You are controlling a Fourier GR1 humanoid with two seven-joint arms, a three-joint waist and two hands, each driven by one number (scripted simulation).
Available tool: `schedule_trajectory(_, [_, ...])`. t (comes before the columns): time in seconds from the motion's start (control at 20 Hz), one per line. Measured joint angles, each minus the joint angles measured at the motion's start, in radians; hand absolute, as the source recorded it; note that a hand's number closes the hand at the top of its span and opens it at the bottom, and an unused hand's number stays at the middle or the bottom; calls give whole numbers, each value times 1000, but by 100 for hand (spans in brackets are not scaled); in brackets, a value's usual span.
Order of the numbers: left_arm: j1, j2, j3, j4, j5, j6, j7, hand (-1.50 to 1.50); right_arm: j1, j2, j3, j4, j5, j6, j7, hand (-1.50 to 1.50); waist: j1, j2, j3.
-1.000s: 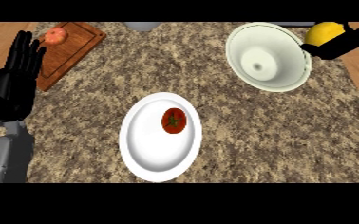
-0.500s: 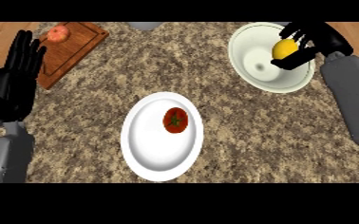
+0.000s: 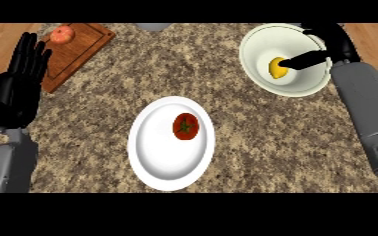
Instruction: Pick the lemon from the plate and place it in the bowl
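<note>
Currently, in the head view, I see the lemon [image 3: 277,68] lying inside the white bowl [image 3: 260,42], which stands near the counter's [image 3: 266,140] far right corner. The lemon sits on the bowl's inner floor, slightly right of the bowl's centre.

My right hand [image 3: 331,44] is over the bowl's right rim. One dark finger or thumb extends leftward across the rim and its tip touches the lemon's right side. The other fingers are bunched above the rim, away from the lemon. I cannot tell whether the hand holds the lemon or merely touches it. The grey right forearm runs down along the counter's right edge.

My left hand [image 3: 22,82] shows at the counter's left edge, open, fingers straight and pointing toward the far side, holding nothing. It is resting.

A white plate [image 3: 159,157] lies near the counter's near edge, around its middle. A red tomato [image 3: 185,126] with a green stem sits on the plate, toward the plate's far right part.

A wooden cutting board [image 3: 85,47] lies at the counter's far left corner, set at an angle. An orange-red round fruit [image 3: 63,33] rests on the board's far end. The left hand's fingertips are just beside the board's left edge.
</note>
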Motion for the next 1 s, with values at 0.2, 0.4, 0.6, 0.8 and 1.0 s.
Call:
schedule_trajectory(0.2, [1, -8, -3, 3, -4, 5, -3, 0, 2, -37, -91, 22, -62, -78, -82, -150, -3, 0, 0])
schedule_trajectory(0.4, [3, 5, 10, 0, 3, -1, 3, 0, 0, -104, -167, 61, -113, -108, -119, -150, -5, -1, 0])
schedule_trajectory(0.6, [14, 4, 15, 3, 4, -6, -17, 0, 25, -204, -251, 109, -180, -64, -166, -150, -7, 0, 0])
schedule_trajectory(0.8, [8, 3, 12, 3, 3, -6, -13, 0, 68, -308, -315, 163, -235, 23, -232, -150, -5, 3, 1])
schedule_trajectory(1.0, [2, -5, 9, 13, -2, -1, -24, 0, 119, -397, -363, 215, -275, 121, -295, -150, -4, 6, 2])
